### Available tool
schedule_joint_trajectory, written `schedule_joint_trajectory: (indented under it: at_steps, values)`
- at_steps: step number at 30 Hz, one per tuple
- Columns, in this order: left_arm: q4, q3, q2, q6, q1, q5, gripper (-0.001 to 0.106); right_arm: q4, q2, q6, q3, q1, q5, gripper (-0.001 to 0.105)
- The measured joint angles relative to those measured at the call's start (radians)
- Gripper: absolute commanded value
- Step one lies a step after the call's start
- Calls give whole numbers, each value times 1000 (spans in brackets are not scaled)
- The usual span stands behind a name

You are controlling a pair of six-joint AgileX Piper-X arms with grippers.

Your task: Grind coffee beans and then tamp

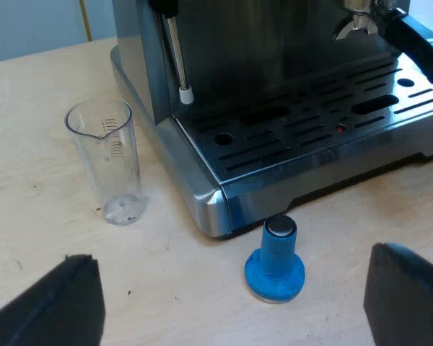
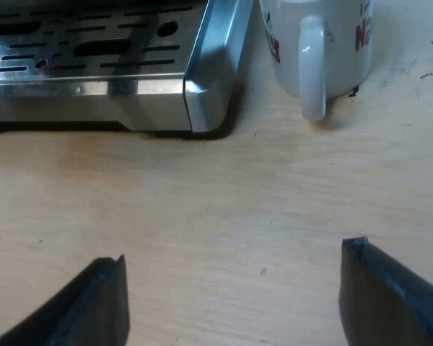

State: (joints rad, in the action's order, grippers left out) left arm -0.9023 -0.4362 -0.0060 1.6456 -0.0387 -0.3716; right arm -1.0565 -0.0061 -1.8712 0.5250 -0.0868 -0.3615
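The left gripper [image 1: 232,252] hangs with its fingers wide apart just off the espresso machine's [image 1: 289,130] front corner. The blue tamper [image 1: 275,263] stands upright there on the table [image 1: 187,303], its long axis vertical, almost between those fingers. This arm looks the nearer one to it. The holder's handle [image 1: 418,47] juts out above the machine's tray. A measuring glass [image 1: 108,162] stands beside the machine, apart from the tamper. The right gripper [image 2: 234,251], also spread, hovers over bare table off another machine corner, near a mug [image 2: 325,43].
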Motion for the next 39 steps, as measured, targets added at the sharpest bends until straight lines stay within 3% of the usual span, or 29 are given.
schedule_joint_trajectory:
  at_steps: [10,16,22,24,28,34,39]
  values:
    - [0,0,0,0,0,0,78,0,0,18,4,0,0,63]
    - [-23,-19,0,46,0,0,78,0,0,39,46,0,0,63]
    - [-65,-92,0,52,0,-2,78,-27,12,9,121,0,-3,63]
    - [-71,-117,0,52,0,-2,78,-58,48,-41,166,0,-22,63]
    - [-76,-144,22,53,-14,-4,78,-72,111,-63,225,17,-53,63]
    - [-78,-164,89,53,-94,-8,78,-80,204,-108,311,101,-63,63]
    - [-78,-164,146,53,-146,-8,78,-79,265,-133,359,190,-130,63]
